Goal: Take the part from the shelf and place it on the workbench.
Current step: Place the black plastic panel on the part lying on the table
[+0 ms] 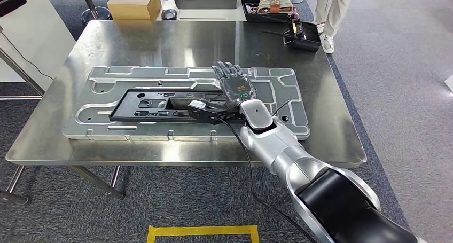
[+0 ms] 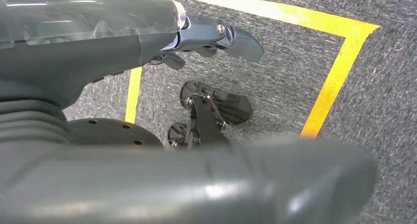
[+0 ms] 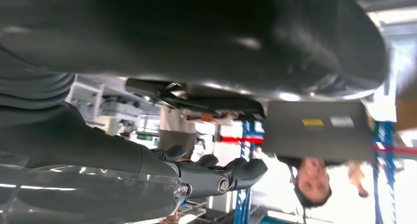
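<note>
I am looking down from the head view at the steel workbench [image 1: 160, 40]; a large grey metal fixture plate [image 1: 133, 77] is lying flat across most of it, and the black part [image 1: 155, 107], a long flat frame with cut-outs, is sitting in the plate's recessed middle, its right end running under my right hand [image 1: 234, 87]; that hand is reaching in from the near right with its palm down and its fingers [image 1: 227, 69] stretched forward and slightly apart over the plate's far side; it is lying over the part's right end, but I cannot tell whether it is pressing on the part or gripping any of it, since the underside of the hand is hidden; a small black module [image 1: 198, 109] with a white label is sitting at the wrist just left of the hand, with a black cable [image 1: 248, 163] trailing toward me; in the right wrist view the fingers [image 3: 236, 172] are showing extended with nothing between them; my left hand [image 2: 216, 37] is hanging over grey carpet [image 2: 383, 111] marked with yellow tape [image 2: 339, 71], its fingers loosely apart and holding nothing; past the far edge of the workbench a cardboard box [image 1: 134, 4] is standing on the left, its contents hidden; further right an open black case [image 1: 267, 2] is holding something with tan and striped parts that I cannot identify; a person's light trouser legs [image 1: 334, 10] are standing at the far right.
</note>
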You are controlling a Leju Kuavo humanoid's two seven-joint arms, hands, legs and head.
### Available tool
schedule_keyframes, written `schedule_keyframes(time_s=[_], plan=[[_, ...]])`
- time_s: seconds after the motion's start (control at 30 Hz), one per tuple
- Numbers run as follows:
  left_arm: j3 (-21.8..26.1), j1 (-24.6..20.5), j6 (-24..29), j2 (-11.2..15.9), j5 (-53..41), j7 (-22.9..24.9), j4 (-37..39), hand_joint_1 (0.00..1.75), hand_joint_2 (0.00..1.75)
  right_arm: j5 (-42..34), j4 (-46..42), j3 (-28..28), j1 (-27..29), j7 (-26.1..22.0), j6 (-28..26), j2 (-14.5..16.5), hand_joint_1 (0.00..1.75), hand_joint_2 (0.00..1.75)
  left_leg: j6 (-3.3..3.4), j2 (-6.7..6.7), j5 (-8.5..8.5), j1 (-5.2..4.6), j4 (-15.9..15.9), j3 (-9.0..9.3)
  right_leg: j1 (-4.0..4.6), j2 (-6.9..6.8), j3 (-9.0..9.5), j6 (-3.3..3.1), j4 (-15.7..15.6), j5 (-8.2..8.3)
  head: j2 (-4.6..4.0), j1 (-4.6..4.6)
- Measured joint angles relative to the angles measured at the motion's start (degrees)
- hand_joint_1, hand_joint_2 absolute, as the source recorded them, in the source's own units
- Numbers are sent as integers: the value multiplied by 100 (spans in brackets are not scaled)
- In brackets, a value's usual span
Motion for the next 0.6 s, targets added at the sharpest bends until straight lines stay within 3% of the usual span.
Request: schedule_keyframes(time_s=[0.23,0.33,0.37,0.47,0.6], plan=[[-1,-1,53,0,154,-22,0,0,0,-401,-390,-681,240,-870,-770,85,0,0,0,0,0,0,-1,0,0,0,1,0,0,0,0,0],[-1,-2,80,0,201,-59,0,0,0,-657,-679,-928,404,-1277,-1029,127,0,131,0,-1,0,0,-1,0,0,-1,1,0,0,0,0,0],[0,-2,91,0,211,-69,0,0,0,-789,-821,-1024,468,-1452,-1090,134,0,131,0,-1,0,0,-1,0,0,-1,1,0,0,0,0,0],[3,-1,112,0,236,-65,0,0,0,-1244,-1371,-1311,699,-1969,-1140,136,0,0,0,-1,0,0,0,2,-1,-1,2,0,0,0,0,0],[43,4,128,0,273,-14,0,0,0,-1898,-2406,-1596,1160,-2466,-1036,81,0,0,0,-2,0,-1,0,2,-2,-1,2,0,-1,0,0,0]])
